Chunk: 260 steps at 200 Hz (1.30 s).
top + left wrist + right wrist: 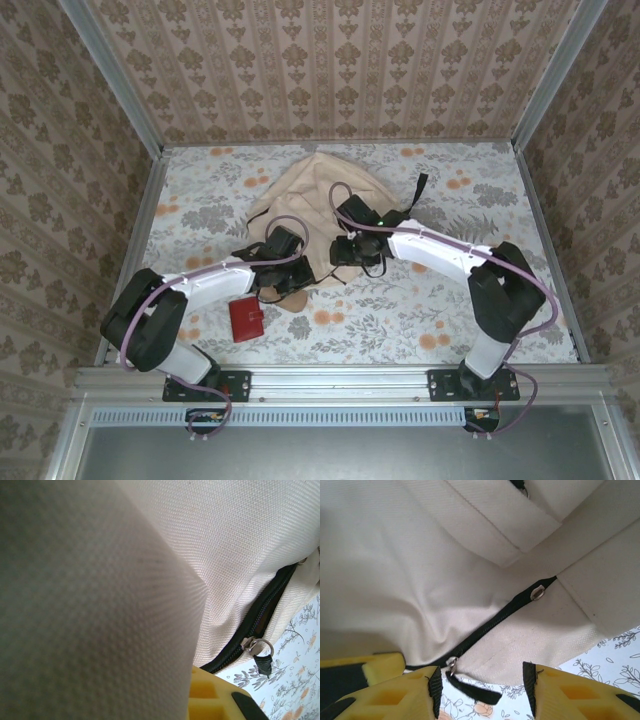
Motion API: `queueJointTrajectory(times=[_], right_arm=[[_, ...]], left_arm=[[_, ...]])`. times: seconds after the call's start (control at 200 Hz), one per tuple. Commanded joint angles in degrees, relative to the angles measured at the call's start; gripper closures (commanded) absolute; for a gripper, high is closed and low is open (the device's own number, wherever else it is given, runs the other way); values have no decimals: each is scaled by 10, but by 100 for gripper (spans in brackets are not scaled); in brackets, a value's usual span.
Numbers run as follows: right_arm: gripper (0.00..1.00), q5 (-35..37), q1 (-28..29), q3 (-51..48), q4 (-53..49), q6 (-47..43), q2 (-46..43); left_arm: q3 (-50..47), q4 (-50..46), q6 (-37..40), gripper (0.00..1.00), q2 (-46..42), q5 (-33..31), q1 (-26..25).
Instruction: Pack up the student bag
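The student bag [312, 196], a beige soft backpack, lies at the middle back of the table, its black strap [418, 190] trailing to the right. My left gripper [277, 266] is at the bag's near left edge, shut on a fold of its fabric [100, 610]. That fold hides one finger, and the other yellow finger [212, 700] shows beside it. My right gripper [482, 682] stands open at the bag's near edge. The black zipper pull tab [472, 690] lies on the table between its pads, untouched. The dark zipper [490, 622] runs partly open along the seam.
A small red wallet-like case [245, 319] lies on the flowered tablecloth [420, 310] near the left arm. Patterned walls close the table on three sides. The black zipper pull [261, 655] hangs by the left gripper.
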Motion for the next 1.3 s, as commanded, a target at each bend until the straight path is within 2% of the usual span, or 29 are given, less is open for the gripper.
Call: queueJointTrajectory(times=[0.0,0.45,0.56,0.64,0.99,1.295], right_arm=[[49,58,13,23,-52,42,34],[48,93,37,81,-71,171,100],[51,98,38,94,-87,198,114],[54,102,42,88,-91,211,113],[56,87,45,67,-108,233,117],[65,95,45,19,-97,257,76]], left_arm=[[-6,9,11,96,4,-11,4],[-13,28,6,96,6,-5,4],[-13,31,6,96,6,-3,3],[-12,31,6,96,6,-2,4],[-11,37,5,96,7,-2,4],[-11,35,3,96,7,-6,6]])
